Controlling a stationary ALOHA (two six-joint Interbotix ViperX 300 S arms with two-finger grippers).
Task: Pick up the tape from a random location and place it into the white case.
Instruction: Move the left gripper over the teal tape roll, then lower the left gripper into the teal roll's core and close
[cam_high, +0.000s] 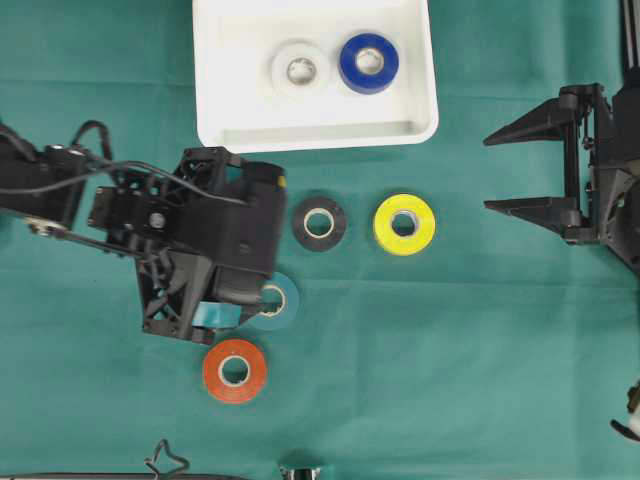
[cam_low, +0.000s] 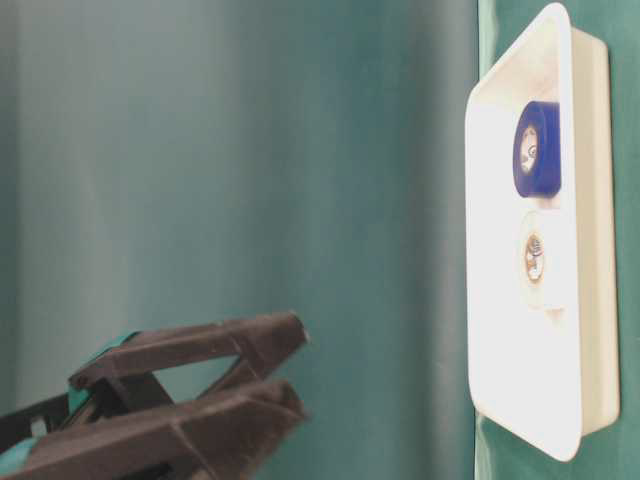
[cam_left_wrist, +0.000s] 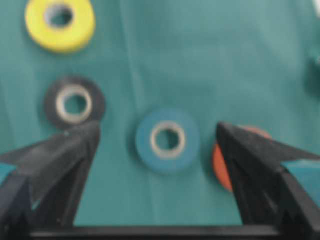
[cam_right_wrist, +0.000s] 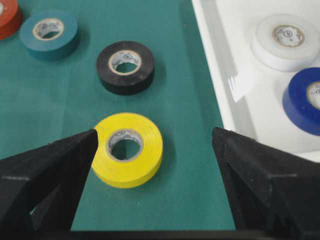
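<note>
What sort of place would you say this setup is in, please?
Probably a robotics lab tabletop: a green cloth covers the table, coloured tape rolls lie beside a white case, and two arms' grippers work over it.

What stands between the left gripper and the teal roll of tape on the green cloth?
Nothing visible does. In the left wrist view the teal roll of tape lies flat between the open fingers of the left gripper, with bare green cloth around it. The orange roll sits just beside one finger.
</note>
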